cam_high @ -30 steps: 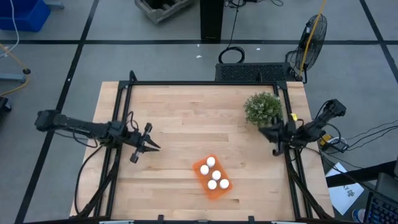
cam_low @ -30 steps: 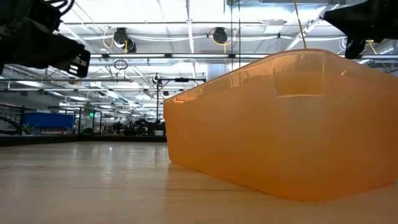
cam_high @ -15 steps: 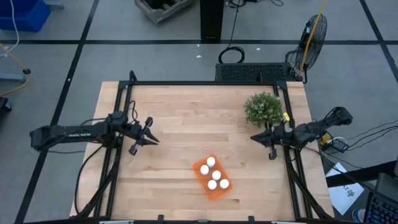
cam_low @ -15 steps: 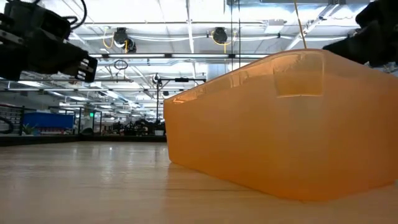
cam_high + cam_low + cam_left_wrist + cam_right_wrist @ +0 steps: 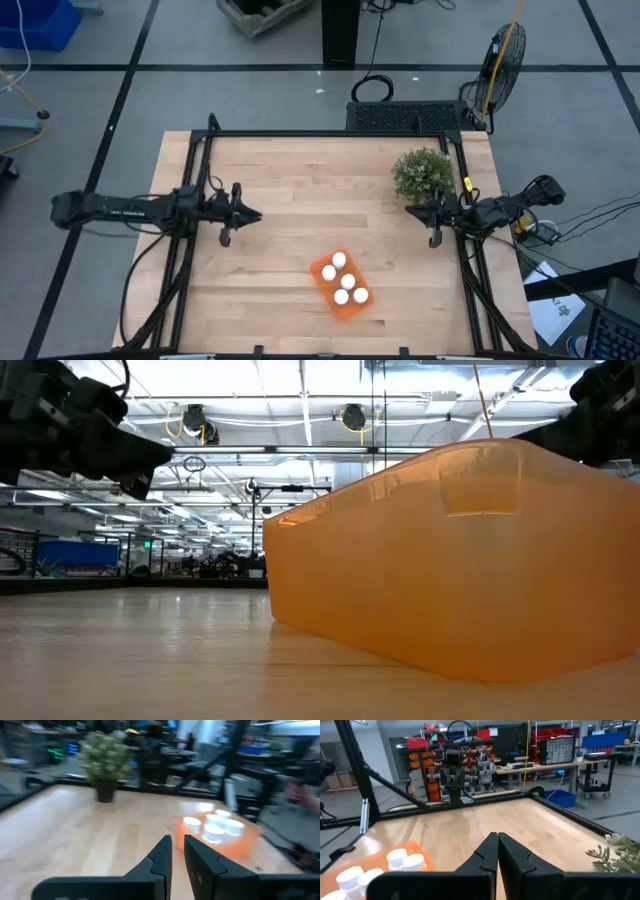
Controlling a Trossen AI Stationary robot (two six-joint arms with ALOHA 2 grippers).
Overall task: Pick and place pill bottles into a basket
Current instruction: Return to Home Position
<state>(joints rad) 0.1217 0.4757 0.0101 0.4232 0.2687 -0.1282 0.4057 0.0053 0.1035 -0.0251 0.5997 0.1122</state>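
– basket (image 5: 450, 580) nearest, towards the front edge of the table (image 5: 290, 180), a little right of centre. is anything left outside it?
– no. all five pill bottles (image 5: 347, 281) stand inside it, caps up, so each bottle's long axis is vertical. the basket itself lies askew: its long axis runs from far left to near right, square to no edge of the table.
– and the arms, further back?
– left gripper (image 5: 178, 845) hangs over the left part of the table, pointing inward. its fingers are drawn almost together with only a thin slit, holding nothing. right gripper (image 5: 498, 840) is by the right edge, fingers pressed together, empty too, just beside the plant (image 5: 423, 174) at the far right.
– so only the trip home is left. how would you do it well?
– my view: pull each arm straight back to its own side, stay high, leave the fingers closed. take the right one away from the plant, not across it. no sweep over the basket; a nudge could tip the bottles.
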